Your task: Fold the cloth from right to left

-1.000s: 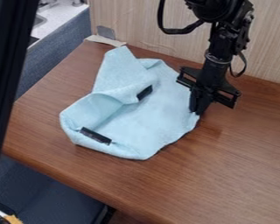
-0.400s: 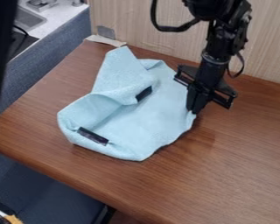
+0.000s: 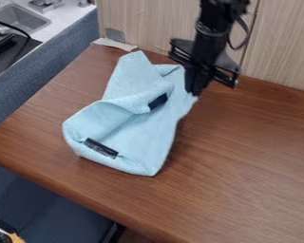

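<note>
At the far left, a grey rectangular metal sink [image 3: 21, 18] is set in a pale speckled counter [image 3: 61, 18], beside a blue-grey upright panel [image 3: 46, 64]. To the right of the panel stands a brown wood-grain table [image 3: 243, 166], its left edge running at a slant from the far corner down toward the near side. At that far corner, a whitish flat strip [image 3: 114, 44] lies along the table's edge, with a small grey patch [image 3: 115, 34] on the pale wood-grain wall [image 3: 151, 23] just behind it. A light blue, soft fabric cloth [image 3: 142, 137] lies on the left and middle part of the table. Its left side is folded over in a loose, rounded flap, and its far end rises to a blunt point. A black oblong patch [image 3: 101, 148] shows on the cloth's near left part, and a second black patch [image 3: 157, 101] sits near its middle, beside the flap's edge. Right of the cloth's far end, the black two-finger gripper [image 3: 193, 92] hangs down from the top edge, slightly tilted. Its fingers are closed on the cloth's far right corner, and the cloth's right side slants from there toward its near end.
</note>
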